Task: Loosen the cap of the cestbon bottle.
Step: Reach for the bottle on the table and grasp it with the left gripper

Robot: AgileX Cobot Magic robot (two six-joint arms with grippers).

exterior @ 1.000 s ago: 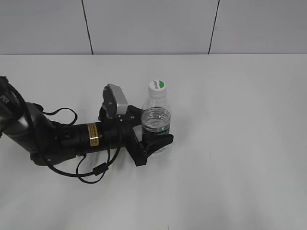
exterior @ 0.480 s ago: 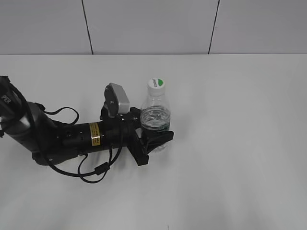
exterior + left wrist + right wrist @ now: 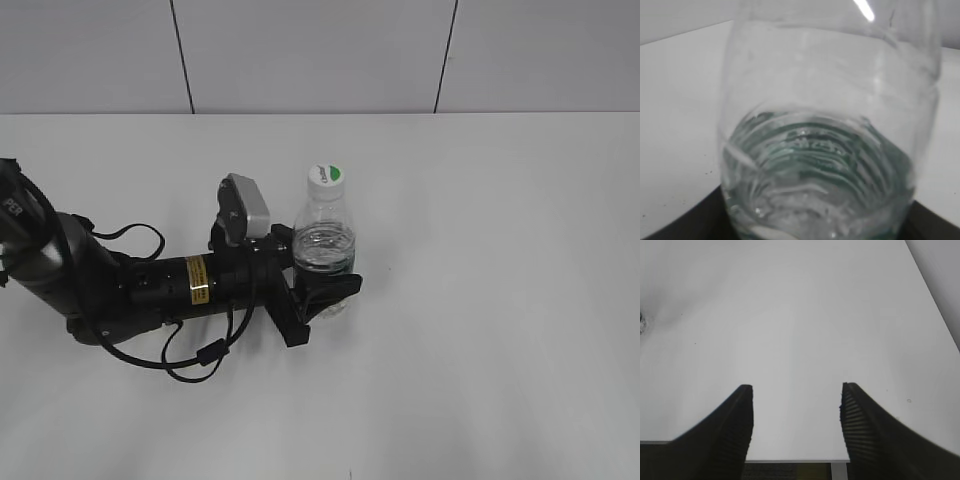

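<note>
The cestbon bottle [image 3: 323,232] stands upright on the white table, clear and ribbed, with its dark green label band low down. Its white cap [image 3: 325,178] with a green mark sits on top, untouched. My left gripper [image 3: 322,268] reaches in from the left, lying low, and is shut on the bottle's lower part, one finger in front and one behind. In the left wrist view the bottle [image 3: 825,125] fills the frame between the dark fingers. My right gripper [image 3: 796,390] is open and empty over bare table; it does not show in the exterior view.
The white table [image 3: 500,300] stretches around the bottle, with a tiled wall [image 3: 320,50] behind it. The left arm's black body and cables [image 3: 150,290] lie across the table's left side. The table's edge [image 3: 795,460] shows under the right gripper.
The left gripper's front finger has drawn in against the bottle, and the bottle has shifted very slightly left. Little differs over the last half second.
</note>
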